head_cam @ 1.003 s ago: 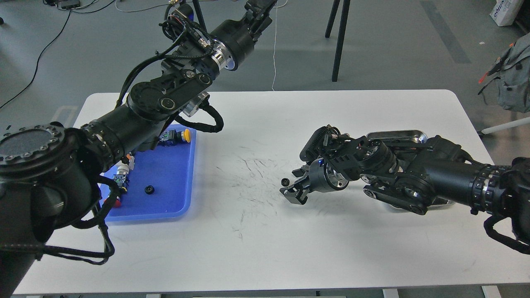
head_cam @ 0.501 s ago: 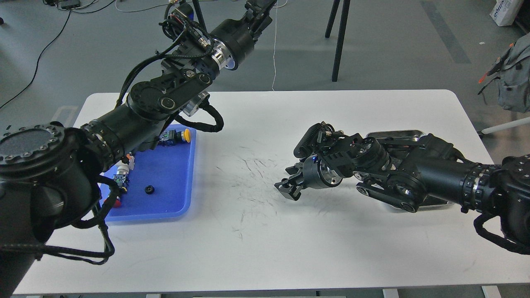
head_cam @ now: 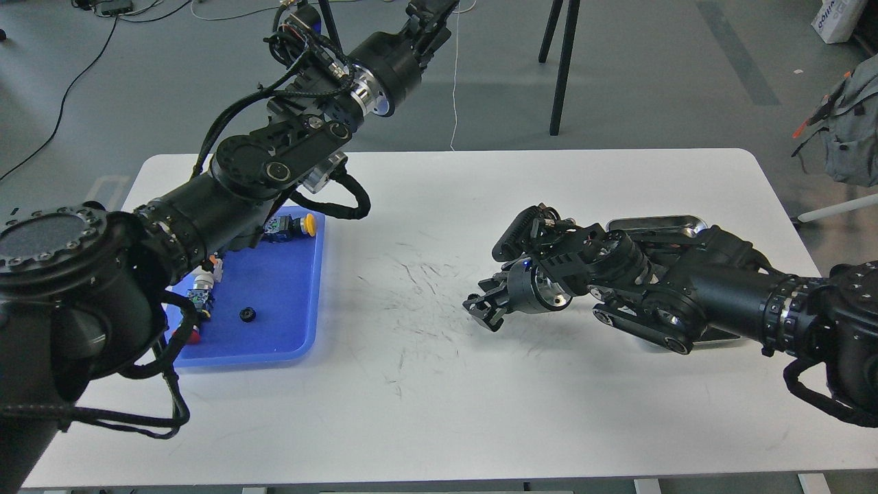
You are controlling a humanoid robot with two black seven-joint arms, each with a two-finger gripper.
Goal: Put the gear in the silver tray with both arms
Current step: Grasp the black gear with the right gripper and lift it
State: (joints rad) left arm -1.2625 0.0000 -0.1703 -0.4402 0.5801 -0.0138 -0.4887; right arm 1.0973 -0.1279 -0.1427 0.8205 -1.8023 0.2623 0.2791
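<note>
A small black gear (head_cam: 472,300) sits at the tips of my right gripper (head_cam: 482,307), low over the white table (head_cam: 439,384) near its middle. The fingers look closed around the gear. The silver tray (head_cam: 657,222) lies at the right of the table, mostly hidden under my right arm; only its far rim and a bit of the near rim show. My left arm is raised high over the table's back left. Its gripper (head_cam: 431,9) reaches the top edge of the view, and its fingers cannot be told apart.
A blue plastic tray (head_cam: 302,343) at the left holds a second small black gear (head_cam: 247,314), a yellow-capped button part (head_cam: 302,224) and other small parts, partly under my left arm. Black chair legs (head_cam: 562,68) stand beyond the table.
My right gripper reached left over the gear, its fingers closed on it, and it has drawn back slightly to the right. The left arm has not moved.
</note>
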